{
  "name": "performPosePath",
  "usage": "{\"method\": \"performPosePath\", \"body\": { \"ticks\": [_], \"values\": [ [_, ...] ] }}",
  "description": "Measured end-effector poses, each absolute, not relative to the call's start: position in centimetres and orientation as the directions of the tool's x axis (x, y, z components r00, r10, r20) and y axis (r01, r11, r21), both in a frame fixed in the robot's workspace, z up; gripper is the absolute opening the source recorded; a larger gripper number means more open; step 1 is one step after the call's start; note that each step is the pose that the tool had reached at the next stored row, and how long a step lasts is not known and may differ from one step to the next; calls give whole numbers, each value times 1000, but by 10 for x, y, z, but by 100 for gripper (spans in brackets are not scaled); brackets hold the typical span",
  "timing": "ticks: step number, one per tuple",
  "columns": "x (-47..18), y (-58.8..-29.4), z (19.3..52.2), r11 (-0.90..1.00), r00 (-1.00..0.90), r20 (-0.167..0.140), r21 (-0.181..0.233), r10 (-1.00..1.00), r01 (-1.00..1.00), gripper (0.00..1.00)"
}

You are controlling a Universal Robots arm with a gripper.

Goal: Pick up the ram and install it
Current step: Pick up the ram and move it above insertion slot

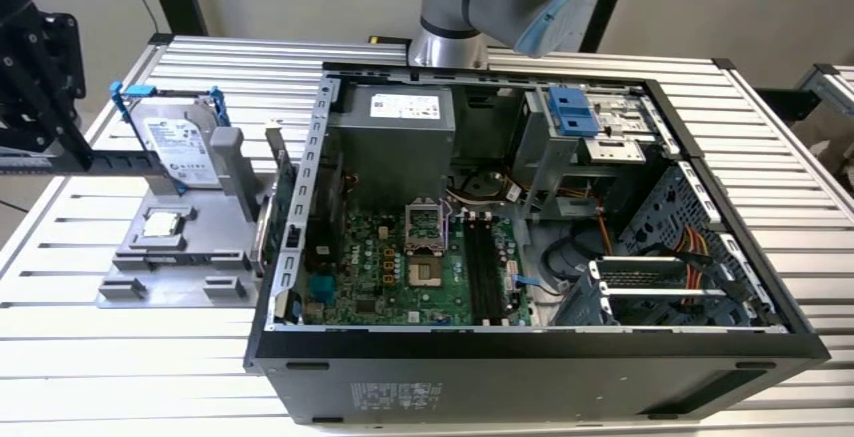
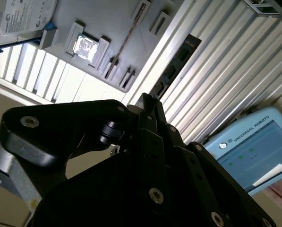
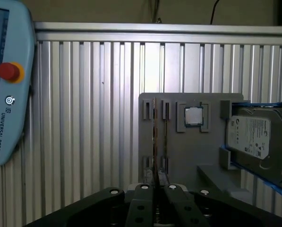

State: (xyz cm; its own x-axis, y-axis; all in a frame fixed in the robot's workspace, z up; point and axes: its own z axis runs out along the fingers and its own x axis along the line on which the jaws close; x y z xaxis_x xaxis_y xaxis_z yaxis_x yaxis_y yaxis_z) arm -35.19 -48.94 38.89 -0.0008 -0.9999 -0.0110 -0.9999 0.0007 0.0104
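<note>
- Jaws: closed to a narrow gap on the ram (image 2: 175, 66). The black fingers (image 2: 156, 124) clamp the stick near its middle.
- Ram axis: the long axis lies level, crosswise to the fingers. The second wrist view shows its chip face, and in the first wrist view the ram (image 3: 155, 137) appears edge-on.
- Ram position: judged to be lifted clear of the desk (image 3: 84, 118). In the first wrist view it lines up over the grey holder (image 3: 188, 156), beside the processor chip (image 3: 193, 116) and the hard drive (image 3: 259, 137).
- Install site: the black motherboard slots (image 1: 481, 267) lie inside the open case (image 1: 534, 352). The case stands to the exterior view's right of the holder, so the slots are judged well apart from the ram.
- Print: white labels sit on the hard drive and the power supply (image 1: 404, 107), and the teach pendant (image 3: 8, 94) carries lettering. None is transcribed.
</note>
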Motion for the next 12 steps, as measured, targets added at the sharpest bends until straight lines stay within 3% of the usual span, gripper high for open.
{"method": "performPosePath", "body": {
  "ticks": [12],
  "values": [
    [-352,-489,396,1,-1,-11,10,-1000,-1000,0]
  ]
}}
